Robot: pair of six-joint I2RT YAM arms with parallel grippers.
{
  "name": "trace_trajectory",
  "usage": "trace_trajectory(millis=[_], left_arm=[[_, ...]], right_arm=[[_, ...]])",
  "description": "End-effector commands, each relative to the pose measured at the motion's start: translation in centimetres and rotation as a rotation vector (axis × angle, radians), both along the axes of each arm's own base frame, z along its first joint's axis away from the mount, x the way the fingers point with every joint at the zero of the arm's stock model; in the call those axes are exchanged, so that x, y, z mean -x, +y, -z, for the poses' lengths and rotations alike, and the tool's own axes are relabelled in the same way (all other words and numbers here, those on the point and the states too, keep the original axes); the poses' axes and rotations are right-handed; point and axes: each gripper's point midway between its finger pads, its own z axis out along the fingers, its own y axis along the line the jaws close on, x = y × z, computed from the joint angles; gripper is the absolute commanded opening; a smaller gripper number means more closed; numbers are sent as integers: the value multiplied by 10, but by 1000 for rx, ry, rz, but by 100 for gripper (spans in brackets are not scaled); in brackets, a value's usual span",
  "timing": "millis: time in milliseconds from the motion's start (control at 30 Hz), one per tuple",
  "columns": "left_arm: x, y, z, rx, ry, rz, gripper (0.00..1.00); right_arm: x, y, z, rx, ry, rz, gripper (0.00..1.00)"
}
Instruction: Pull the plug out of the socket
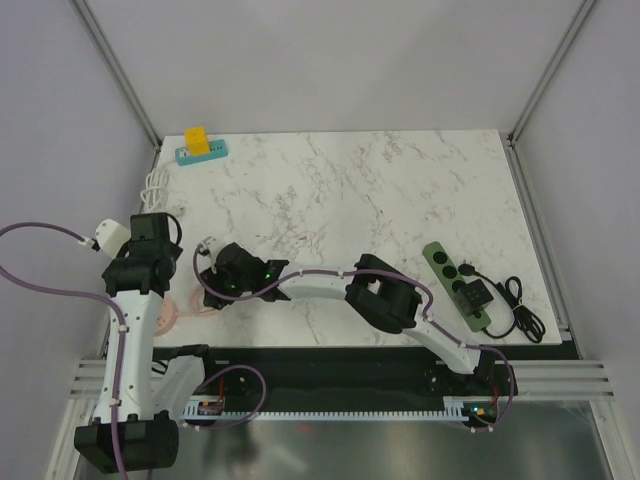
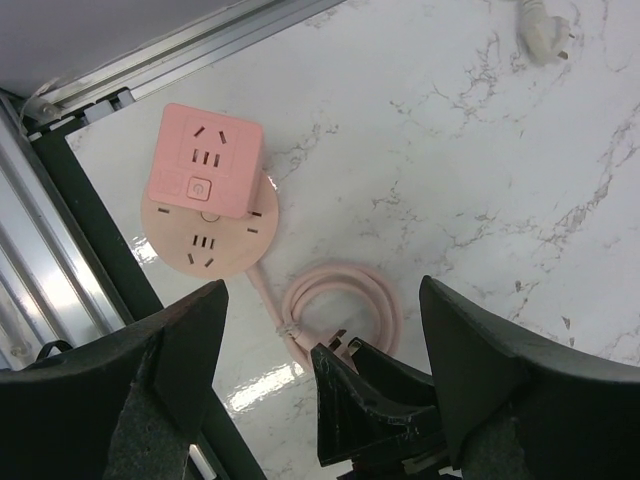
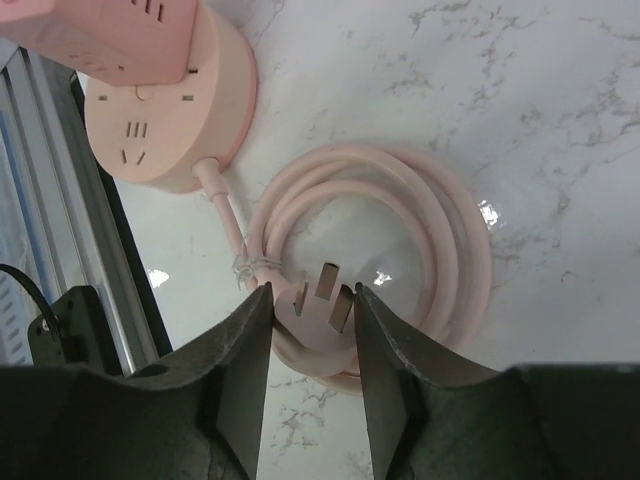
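Note:
A round pink socket with a pink cube adapter on top lies near the table's front left edge; it also shows in the right wrist view. Its pink cord is coiled beside it. My right gripper is closing on the cord's pink three-prong plug, prongs facing up, just above the coil. My left gripper hangs wide open and empty above the coil and the right gripper's fingers. In the top view the left gripper and the right gripper are close together.
A green power strip with a black plug and black cord lies at the right edge. A teal strip with a yellow plug sits at the far left. A white plug lies nearby. The table's front edge and metal rail run beside the socket.

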Motion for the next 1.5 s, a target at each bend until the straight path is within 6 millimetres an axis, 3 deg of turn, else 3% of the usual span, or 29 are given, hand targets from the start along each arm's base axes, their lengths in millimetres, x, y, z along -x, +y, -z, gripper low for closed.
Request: trace_trajectory(millis=[0, 167, 267, 467, 667, 733, 867, 1000, 1100, 1200, 1333, 1433, 1467], left_arm=[[-9, 0, -6, -15, -29, 35, 84], [-10, -1, -6, -15, -23, 50, 85], [-14, -7, -8, -6, -26, 109, 85], [-26, -23, -13, 20, -73, 251, 85], [-35, -37, -22, 27, -152, 356, 85], [-38, -40, -25, 33, -170, 383, 84], [-46, -51, -28, 40, -194, 467, 84], [-59, -78, -28, 87, -242, 641, 83], [-68, -97, -25, 130, -282, 750, 81], [-73, -114, -8, 217, -268, 812, 77], [-75, -124, 16, 297, -205, 843, 72], [-74, -123, 24, 293, -183, 847, 65], [-73, -122, 26, 295, -178, 841, 63]], right_arm=[[-3, 3, 7, 38, -16, 14, 44], [-13, -6, 13, 89, -61, 66, 42], [-18, -14, 12, 112, -91, 76, 32], [-22, -35, 8, 148, -127, 73, 0], [-35, -76, 7, 181, -124, 121, 0], [-36, -100, 7, 196, -131, 129, 0], [-49, -162, 11, 240, -137, 192, 0], [-51, -235, 14, 294, -124, 254, 0], [-50, -276, 12, 332, -139, 288, 0], [-47, -302, 9, 358, -145, 311, 0], [-48, -317, 2, 383, -151, 330, 4], [-52, -319, -10, 385, -159, 346, 30], [-53, -317, -15, 383, -160, 351, 35]])
